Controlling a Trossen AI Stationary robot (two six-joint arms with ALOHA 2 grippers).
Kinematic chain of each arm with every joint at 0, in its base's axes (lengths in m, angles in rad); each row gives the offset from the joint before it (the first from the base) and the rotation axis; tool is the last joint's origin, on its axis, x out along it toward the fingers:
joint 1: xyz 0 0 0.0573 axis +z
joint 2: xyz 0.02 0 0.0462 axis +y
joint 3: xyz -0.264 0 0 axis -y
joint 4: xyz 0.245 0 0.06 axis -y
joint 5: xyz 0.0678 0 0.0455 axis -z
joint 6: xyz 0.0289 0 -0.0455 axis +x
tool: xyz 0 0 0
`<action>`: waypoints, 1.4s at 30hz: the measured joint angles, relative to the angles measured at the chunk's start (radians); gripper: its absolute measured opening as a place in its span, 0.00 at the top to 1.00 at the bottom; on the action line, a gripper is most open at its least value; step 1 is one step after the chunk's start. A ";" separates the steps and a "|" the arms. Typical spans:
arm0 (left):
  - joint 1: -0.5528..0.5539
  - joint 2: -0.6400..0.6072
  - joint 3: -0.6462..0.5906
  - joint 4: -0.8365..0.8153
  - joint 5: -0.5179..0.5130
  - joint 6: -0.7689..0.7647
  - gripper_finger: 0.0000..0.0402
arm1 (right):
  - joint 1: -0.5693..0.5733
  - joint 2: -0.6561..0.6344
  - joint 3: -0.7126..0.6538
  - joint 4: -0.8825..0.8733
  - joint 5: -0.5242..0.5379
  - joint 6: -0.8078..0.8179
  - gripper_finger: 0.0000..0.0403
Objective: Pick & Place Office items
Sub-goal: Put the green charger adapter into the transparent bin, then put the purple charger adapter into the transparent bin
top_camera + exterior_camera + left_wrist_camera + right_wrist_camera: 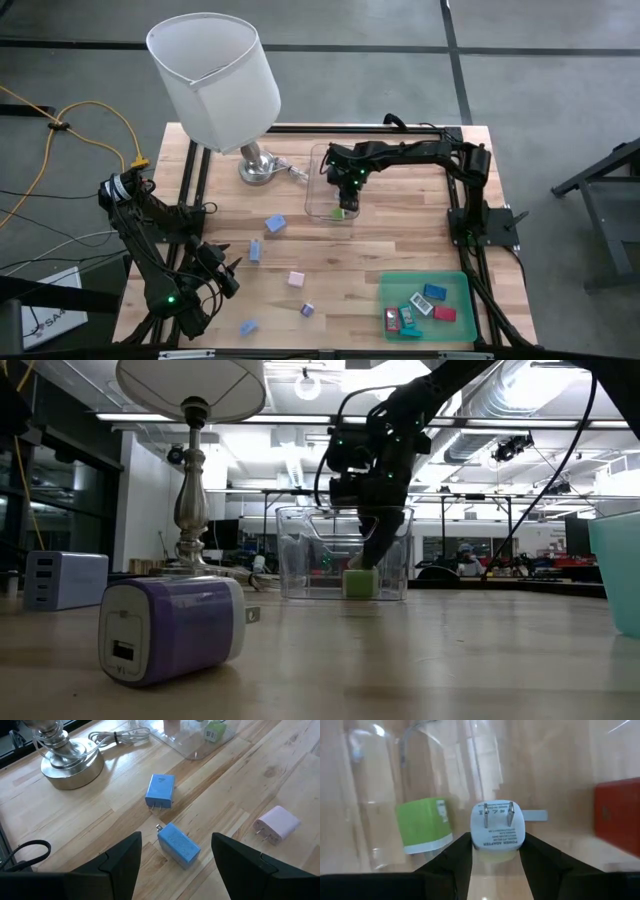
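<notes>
Wooden table (400,250): right gripper (343,200) inside clear box (318,180).

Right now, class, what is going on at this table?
The right gripper reaches into the clear plastic box, with a white plug adapter between its fingers beside a green adapter. The left gripper waits open above two blue adapters. More pieces lie in the green tray.

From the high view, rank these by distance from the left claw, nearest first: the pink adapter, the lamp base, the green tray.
Measured from the left claw:
1. Pink adapter, mid-table, just to its right.
2. Lamp base, at the table's back.
3. Green tray, front right corner.
</notes>
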 joint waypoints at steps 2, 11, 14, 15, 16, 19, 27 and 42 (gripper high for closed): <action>0.000 0.000 0.000 0.000 0.000 0.000 0.42 | 0.004 0.000 0.000 0.007 0.016 0.000 0.63; 0.000 0.000 0.000 0.000 0.000 0.000 0.42 | 0.006 0.000 0.000 0.010 0.039 -0.011 0.63; 0.000 0.000 0.000 0.000 0.000 0.000 0.42 | 0.006 -0.001 0.000 0.011 0.044 -0.016 0.63; 0.000 0.000 0.000 0.000 0.000 0.000 0.42 | 0.006 -0.001 0.000 0.011 0.045 -0.017 0.63; 0.000 0.000 0.000 0.000 0.000 0.000 0.42 | 0.006 -0.001 0.000 0.011 0.045 -0.017 0.63; 0.000 0.000 0.000 0.000 0.000 0.000 0.42 | 0.006 -0.002 0.000 0.011 0.049 -0.023 0.63; 0.000 0.000 0.000 0.000 0.000 0.000 0.42 | 0.008 -0.002 0.000 0.011 0.061 -0.033 0.63; 0.000 0.000 0.000 0.000 0.000 0.000 0.42 | 0.037 -0.008 0.085 -0.076 0.125 -0.050 0.63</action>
